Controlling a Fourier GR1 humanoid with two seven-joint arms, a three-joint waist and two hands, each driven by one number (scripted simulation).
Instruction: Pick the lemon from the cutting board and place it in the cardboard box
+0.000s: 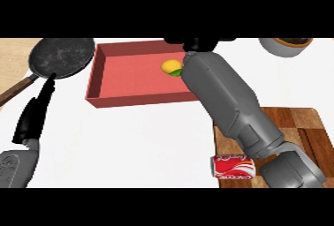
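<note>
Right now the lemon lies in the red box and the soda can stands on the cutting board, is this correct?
Not quite. The head view shows the lemon in the red box, but the soda can lies on its side on the left edge of the cutting board.

lemon (171,66) lies inside the red box (104,75), near its right side. right forearm reaches over the box; right hand (199,43) at the far rim, fingers not readable. left hand (34,112) low at left, fingers straight. frying pan (62,56) left of box. red can (233,167) on left edge of cutting board (303,128). bowl (286,46) far right.
</note>
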